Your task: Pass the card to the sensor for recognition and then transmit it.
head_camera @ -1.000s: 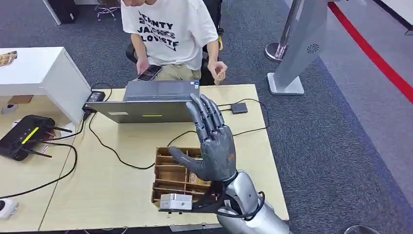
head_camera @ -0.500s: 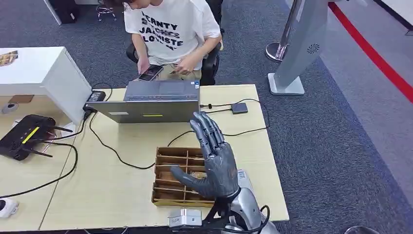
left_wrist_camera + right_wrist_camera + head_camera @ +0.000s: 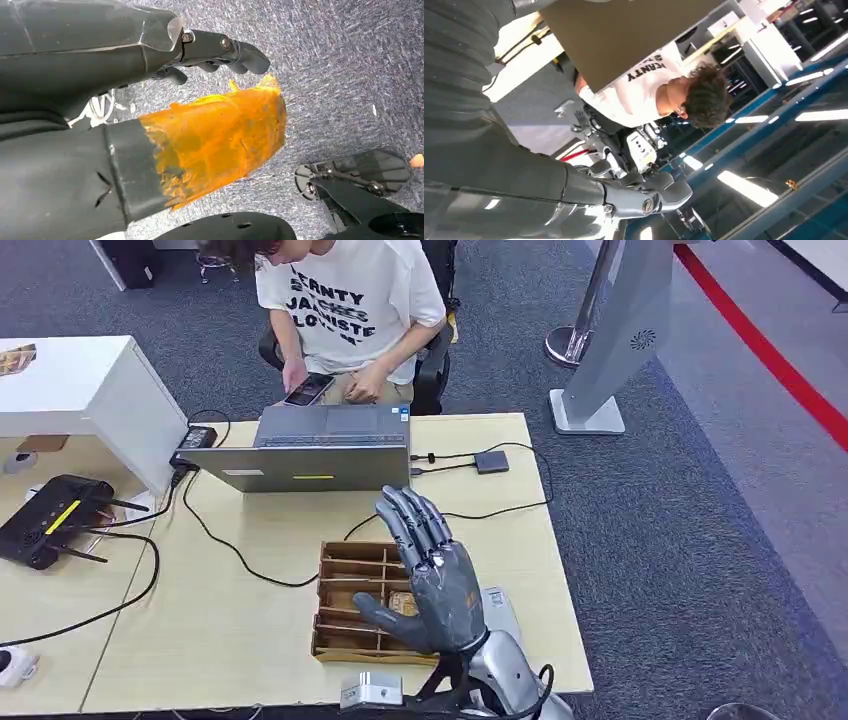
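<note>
The card (image 3: 402, 603) appears to be the small tan item lying in a middle compartment of the wooden organizer (image 3: 350, 612) on the worktop (image 3: 260, 625); it is partly hidden behind the robot hand, so its exact outline cannot be read. The right robot hand (image 3: 432, 575) hangs above the right side of the organizer, fingers straight and spread, thumb out to the side, holding nothing. The step in hand looks like the reach for the card, and nothing of the pass to the sensor is done yet.

To do this well, the right robot hand should come down over the card's own compartment, not the neighbouring one, with the fingers clear of the thin wooden dividers. A flat card in a narrow slot is hard to lift, so a pinch between thumb and a finger on one edge would likely serve better than a broad grasp.

The left robot hand (image 3: 150, 130) hangs over grey carpet, its thumb wrapped in orange tape, its fingers extended, holding nothing.

Beyond the organizer a black cable (image 3: 470, 512) runs to a small dark box (image 3: 490, 461), perhaps the sensor, beside a laptop (image 3: 310, 455). A person (image 3: 345, 310) sits behind it.
</note>
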You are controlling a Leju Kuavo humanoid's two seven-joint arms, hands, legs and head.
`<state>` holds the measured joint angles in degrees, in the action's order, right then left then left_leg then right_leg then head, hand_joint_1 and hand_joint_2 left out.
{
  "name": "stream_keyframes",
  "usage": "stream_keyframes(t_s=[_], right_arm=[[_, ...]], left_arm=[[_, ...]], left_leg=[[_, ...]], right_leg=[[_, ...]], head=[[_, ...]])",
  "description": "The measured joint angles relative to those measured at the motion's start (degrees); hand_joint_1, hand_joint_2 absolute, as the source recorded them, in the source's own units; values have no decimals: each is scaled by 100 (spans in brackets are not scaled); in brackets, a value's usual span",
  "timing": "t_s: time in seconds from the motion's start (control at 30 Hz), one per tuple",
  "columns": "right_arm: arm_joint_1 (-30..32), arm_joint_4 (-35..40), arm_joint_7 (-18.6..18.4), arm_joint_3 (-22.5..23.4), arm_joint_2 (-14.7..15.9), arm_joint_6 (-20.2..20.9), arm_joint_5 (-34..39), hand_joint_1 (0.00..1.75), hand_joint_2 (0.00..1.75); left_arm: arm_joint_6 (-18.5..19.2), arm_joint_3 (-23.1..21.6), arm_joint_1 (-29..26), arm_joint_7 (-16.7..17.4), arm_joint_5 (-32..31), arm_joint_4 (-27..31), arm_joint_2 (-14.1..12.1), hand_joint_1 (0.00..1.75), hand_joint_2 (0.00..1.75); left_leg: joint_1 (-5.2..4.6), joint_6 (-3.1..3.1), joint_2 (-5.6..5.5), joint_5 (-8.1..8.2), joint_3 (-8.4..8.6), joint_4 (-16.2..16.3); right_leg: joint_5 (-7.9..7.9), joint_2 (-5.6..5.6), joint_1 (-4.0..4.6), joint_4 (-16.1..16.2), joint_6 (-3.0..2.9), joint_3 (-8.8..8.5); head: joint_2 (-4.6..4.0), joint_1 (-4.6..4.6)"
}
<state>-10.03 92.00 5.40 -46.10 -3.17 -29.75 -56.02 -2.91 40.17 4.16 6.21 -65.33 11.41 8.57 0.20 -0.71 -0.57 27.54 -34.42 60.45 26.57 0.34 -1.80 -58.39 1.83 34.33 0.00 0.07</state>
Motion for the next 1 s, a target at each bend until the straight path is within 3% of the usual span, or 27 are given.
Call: stream_keyframes(t_s=[0.17, 0.2, 0.23, 0.27, 0.3, 0.33, 0.77, 0.93, 1.0], right_arm=[[-54, -116, -116, -18, 24, 103, -112, 0, 175], [-80, -153, -159, -20, 24, 122, -133, 5, 175], [-108, -182, -173, -20, 26, 142, -144, 21, 175], [-133, -212, -175, -20, 26, 158, -149, 96, 175], [-150, -236, -188, -20, 26, 162, -164, 155, 175], [-161, -254, -223, -20, 28, 173, -186, 175, 175], [-187, -440, -463, -20, 77, 184, -510, 175, 175], [-187, -444, -485, -20, 94, 188, -566, 152, 175], [-187, -459, -537, -20, 98, 197, -610, 131, 175]], left_arm=[[0, 31, 2, -13, -7, 0, 0, 0, 0], [0, 39, 3, -13, -11, 0, -2, 0, 0], [0, 42, 3, -13, -13, 0, -2, 0, 0], [0, 48, 3, -13, -13, 0, -2, 0, 0], [2, 50, 3, -13, -13, 0, -2, 0, 0], [2, 52, 2, -13, -13, 0, -2, 0, 0], [24, 133, 2, -13, -48, 0, -4, 0, 0], [26, 136, 2, -13, -50, 0, -4, 0, 0], [26, 136, 2, -13, -55, 0, -4, 0, 0]], left_leg=[[0, 0, 0, 0, 0, 0], [0, 0, 0, 0, 0, 0], [0, 0, 0, 0, 0, 0], [0, 0, 0, 0, 0, 0], [0, 0, 0, 0, 0, 0], [0, 0, 0, 0, 0, 0], [0, 0, 0, 0, 0, 0], [0, 0, 0, 0, 0, 0], [0, 0, 0, 0, 0, 0]], right_leg=[[0, 0, 0, 0, 0, 0], [0, 0, 0, 0, 0, 0], [0, 0, 0, 0, 0, 0], [0, 0, 0, 0, 0, 0], [0, 0, 0, 0, 0, 0], [0, 0, 0, 0, 0, 0], [0, 0, 0, 0, 0, 1], [0, 0, 0, 0, 0, 1], [0, 0, 0, 0, 0, 1]], head=[[0, 0], [0, 0], [0, 0], [0, 0], [0, 0], [0, 0], [0, 0], [0, 0], [0, 0]])
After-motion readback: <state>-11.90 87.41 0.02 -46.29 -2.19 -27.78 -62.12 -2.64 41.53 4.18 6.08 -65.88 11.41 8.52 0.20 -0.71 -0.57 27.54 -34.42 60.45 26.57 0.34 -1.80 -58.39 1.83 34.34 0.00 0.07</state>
